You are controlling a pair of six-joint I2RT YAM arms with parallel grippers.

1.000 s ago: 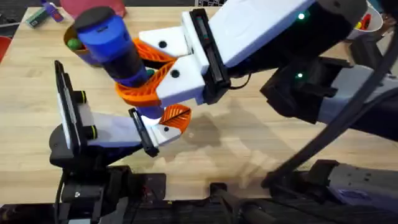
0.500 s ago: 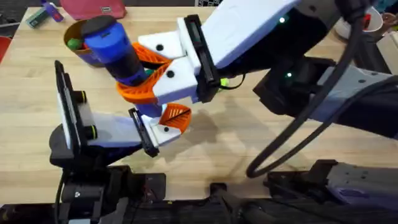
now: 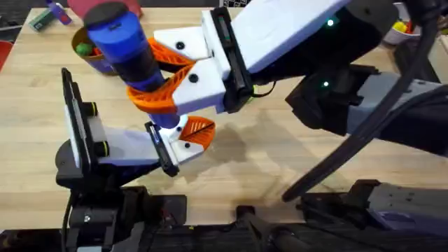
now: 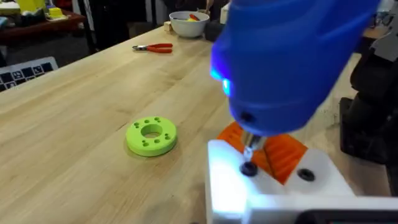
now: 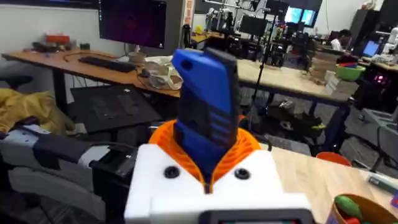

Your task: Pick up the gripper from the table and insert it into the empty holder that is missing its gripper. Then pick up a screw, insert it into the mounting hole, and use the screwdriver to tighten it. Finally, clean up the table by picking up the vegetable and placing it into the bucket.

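Note:
My right gripper [image 3: 150,77] reaches across the table and is shut on the blue screwdriver [image 3: 126,49], held upright between its orange pads. In the left wrist view the screwdriver [image 4: 292,62] glows blue and its metal tip rests on a black screw [image 4: 249,168] in the white holder [image 4: 227,186]. The orange gripper [image 4: 286,152] sits in that holder, which is part of my left gripper [image 3: 187,134], standing shut below the screwdriver. The tan bucket [image 3: 85,61] stands at the far left with the green vegetable [image 3: 82,50] inside it. The right wrist view also shows the bucket [image 5: 370,214].
A bright green disc with holes [image 4: 151,135] lies on the wooden table [image 3: 280,161]. Red-handled pliers [image 4: 153,47] and a white bowl [image 4: 189,23] sit farther off. A pink item [image 3: 87,8] lies at the far left edge. The right arm's bulk spans the table's right half.
The right arm has shifted slightly, and the screwdriver's top has tilted a little while staying over the left gripper. The left arm has not moved.

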